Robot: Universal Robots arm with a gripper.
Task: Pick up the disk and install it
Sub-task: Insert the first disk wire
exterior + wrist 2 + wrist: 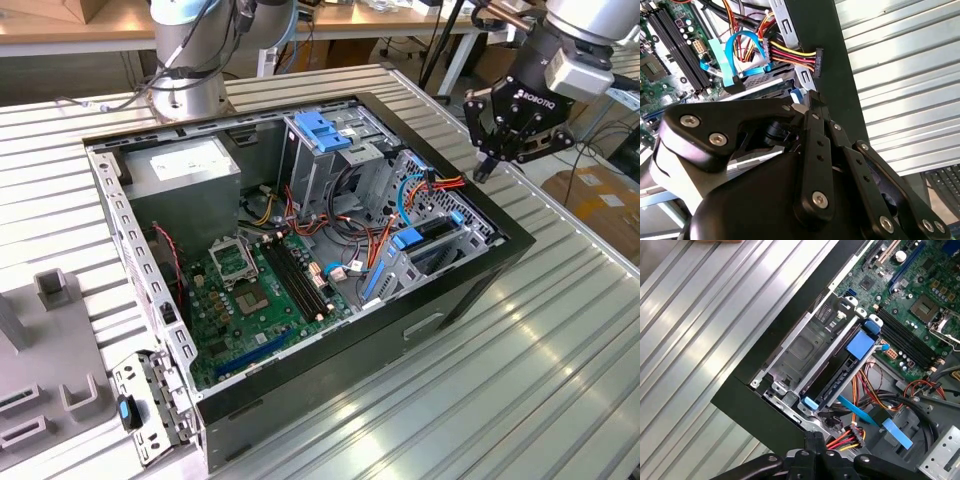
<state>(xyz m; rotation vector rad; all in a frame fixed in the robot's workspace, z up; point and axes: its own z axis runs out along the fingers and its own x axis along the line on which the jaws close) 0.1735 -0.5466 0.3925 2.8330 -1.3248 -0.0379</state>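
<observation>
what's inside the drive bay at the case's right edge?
A dark disk on blue plastic rails sits in the metal drive bay, a blue tab on top. Its label and connector end are hidden by the bay frame and cables.

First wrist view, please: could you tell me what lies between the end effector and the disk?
In the first wrist view, a bundle of red, yellow and orange wires with a black connector lies between the end effector and the disk in its bay.
</observation>
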